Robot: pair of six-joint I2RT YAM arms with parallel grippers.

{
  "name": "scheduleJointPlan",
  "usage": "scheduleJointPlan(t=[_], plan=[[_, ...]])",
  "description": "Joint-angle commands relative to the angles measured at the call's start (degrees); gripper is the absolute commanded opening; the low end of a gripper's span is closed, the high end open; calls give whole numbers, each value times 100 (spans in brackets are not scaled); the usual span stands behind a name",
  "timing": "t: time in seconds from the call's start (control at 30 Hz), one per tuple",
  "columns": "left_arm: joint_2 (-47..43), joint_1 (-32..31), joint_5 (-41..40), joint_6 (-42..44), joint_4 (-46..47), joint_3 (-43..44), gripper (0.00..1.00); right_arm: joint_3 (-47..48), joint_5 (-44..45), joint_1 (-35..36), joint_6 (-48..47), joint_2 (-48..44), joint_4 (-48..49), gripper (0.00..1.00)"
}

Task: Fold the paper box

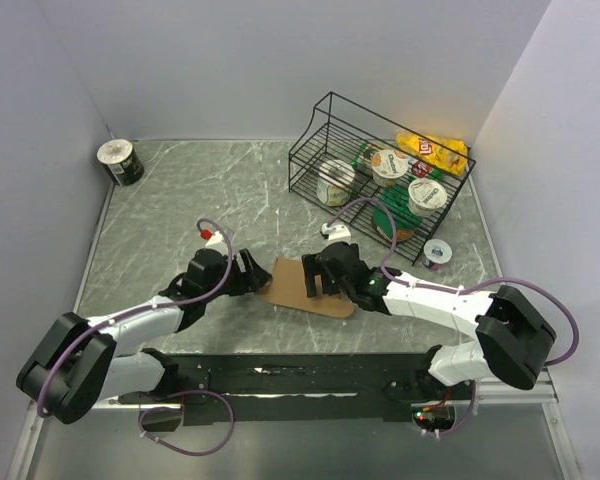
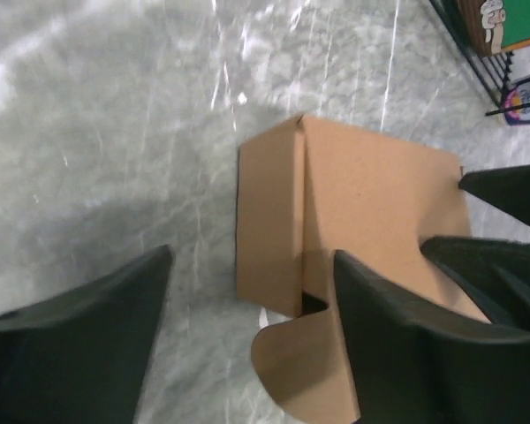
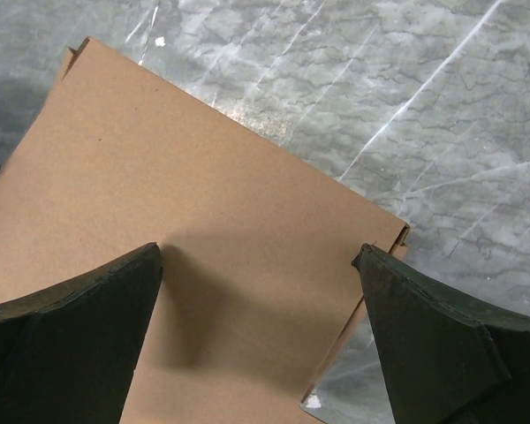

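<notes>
The paper box is plain brown cardboard lying low on the marble table between my two grippers. In the left wrist view the box has a folded side wall facing me and a rounded flap sticking out at its near corner. My left gripper is open; its right finger is over the box's edge and its left finger is over bare table. My right gripper is open and empty just above the box's flat top panel, its fingertips both over it. The right gripper's fingers also show in the left wrist view.
A black wire basket with yoghurt cups and a yellow snack bag stands at the back right. A small cup sits in front of it. A tub with a white lid stands in the back left corner. Walls enclose three sides.
</notes>
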Motion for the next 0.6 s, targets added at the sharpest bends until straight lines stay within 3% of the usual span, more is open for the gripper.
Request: scheduleJointPlan(t=[0.0, 0.17, 0.43, 0.57], plan=[[-283, 11, -261, 321, -219, 583, 88, 352, -251, -187, -244, -255, -553, 100], [-21, 20, 98, 418, 52, 609, 92, 625, -760, -477, -385, -711, -844, 100], [718, 20, 591, 269, 606, 434, 80, 292, -1570, -1084, -201, -949, -906, 100], [797, 20, 548, 391, 536, 398, 75, -34, -1859, -1321, -51, -1081, -801, 91]])
